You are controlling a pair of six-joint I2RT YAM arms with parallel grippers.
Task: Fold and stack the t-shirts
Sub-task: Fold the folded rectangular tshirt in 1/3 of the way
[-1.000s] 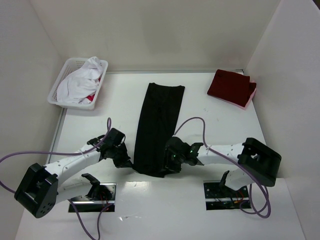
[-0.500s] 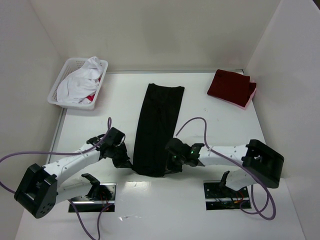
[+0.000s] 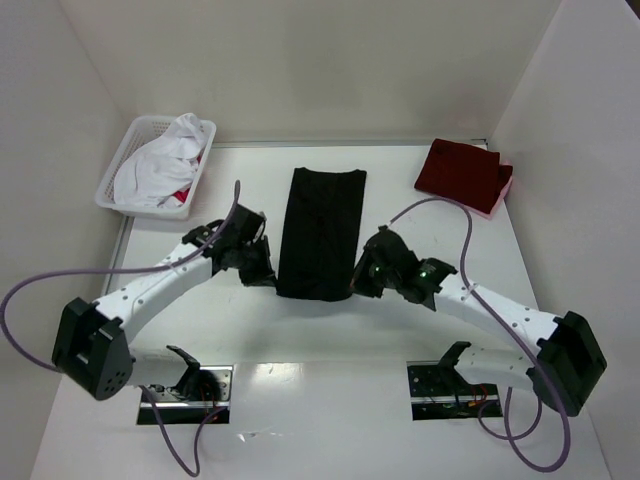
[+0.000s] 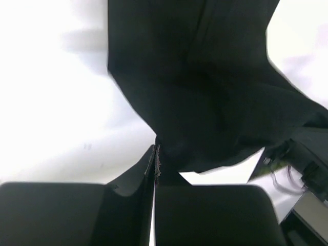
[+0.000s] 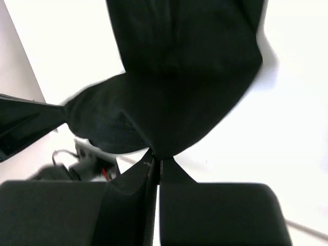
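The black t-shirt lies as a long narrow strip in the middle of the table, its near end lifted and folded toward the far end. My left gripper is shut on the near left corner of the black t-shirt. My right gripper is shut on the near right corner of the black t-shirt. A folded dark red t-shirt lies at the far right. White and red t-shirts are heaped in the basket.
A white plastic lattice basket stands at the far left. A pink edge shows under the dark red t-shirt. Walls close in the table on three sides. Purple cables loop from both arms.
Both grippers have moved away from the near edge toward the far side, carrying the black t-shirt's near end with them. The strip now looks shorter.
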